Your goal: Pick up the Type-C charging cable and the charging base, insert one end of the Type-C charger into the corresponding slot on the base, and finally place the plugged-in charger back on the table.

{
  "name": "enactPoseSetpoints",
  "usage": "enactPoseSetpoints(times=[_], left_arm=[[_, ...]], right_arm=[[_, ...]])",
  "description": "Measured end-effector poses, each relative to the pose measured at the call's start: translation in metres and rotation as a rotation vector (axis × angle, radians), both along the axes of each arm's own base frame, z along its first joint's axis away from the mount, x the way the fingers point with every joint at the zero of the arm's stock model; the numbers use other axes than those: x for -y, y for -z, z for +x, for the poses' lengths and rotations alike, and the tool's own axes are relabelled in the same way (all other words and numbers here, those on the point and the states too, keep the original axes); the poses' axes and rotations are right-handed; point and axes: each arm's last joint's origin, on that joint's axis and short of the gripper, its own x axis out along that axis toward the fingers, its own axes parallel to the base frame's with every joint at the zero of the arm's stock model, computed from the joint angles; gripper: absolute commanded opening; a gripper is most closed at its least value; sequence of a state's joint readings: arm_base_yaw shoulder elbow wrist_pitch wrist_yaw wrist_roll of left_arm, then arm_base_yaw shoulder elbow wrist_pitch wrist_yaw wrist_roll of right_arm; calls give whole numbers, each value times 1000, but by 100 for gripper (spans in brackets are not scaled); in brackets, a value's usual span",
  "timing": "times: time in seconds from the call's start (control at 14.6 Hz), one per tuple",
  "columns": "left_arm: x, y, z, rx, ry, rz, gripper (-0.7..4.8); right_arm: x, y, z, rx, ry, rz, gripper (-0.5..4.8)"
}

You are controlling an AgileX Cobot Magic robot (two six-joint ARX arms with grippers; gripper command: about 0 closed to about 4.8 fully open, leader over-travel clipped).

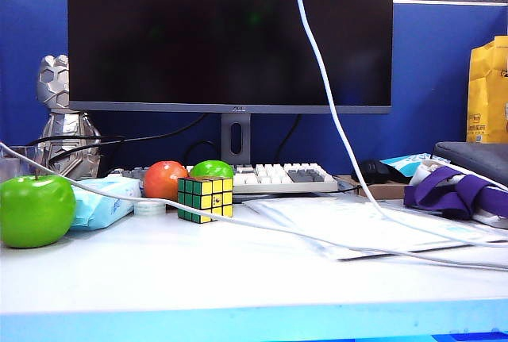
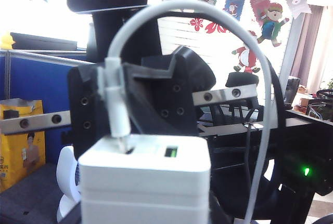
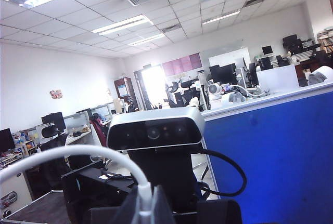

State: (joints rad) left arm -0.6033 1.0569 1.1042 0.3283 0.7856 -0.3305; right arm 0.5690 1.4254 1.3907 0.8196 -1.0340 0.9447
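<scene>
Both arms are raised well above the desk [image 1: 238,278], so neither is seen in the exterior view. The charging base [image 2: 144,182] is held in the left gripper's [image 2: 144,203] jaws, ports facing up. The Type-C charging cable [image 2: 208,13] has its plug pinched in the closed jaws of the right gripper [image 2: 118,96], tip set right at a slot in the base. The cord's slack hangs down in front of the monitor [image 1: 230,32] and trails over the desk.

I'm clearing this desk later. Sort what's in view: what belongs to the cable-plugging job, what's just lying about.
Job:
- Type-C charging cable, pinched in shut right gripper, plug at the port
- charging base, in left gripper, off the table

Lying about:
- green apple
- puzzle cube
- tissue packet
- keyboard
- monitor
</scene>
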Motion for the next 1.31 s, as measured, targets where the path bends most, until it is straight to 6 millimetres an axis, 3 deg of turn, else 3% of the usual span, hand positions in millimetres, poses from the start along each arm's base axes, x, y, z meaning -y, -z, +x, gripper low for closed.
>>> enactPoseSetpoints(times=[1.31], left_arm=[[0, 0, 1, -17, -23, -20, -5]], right_arm=[[3, -1, 0, -27, 12, -19, -3]])
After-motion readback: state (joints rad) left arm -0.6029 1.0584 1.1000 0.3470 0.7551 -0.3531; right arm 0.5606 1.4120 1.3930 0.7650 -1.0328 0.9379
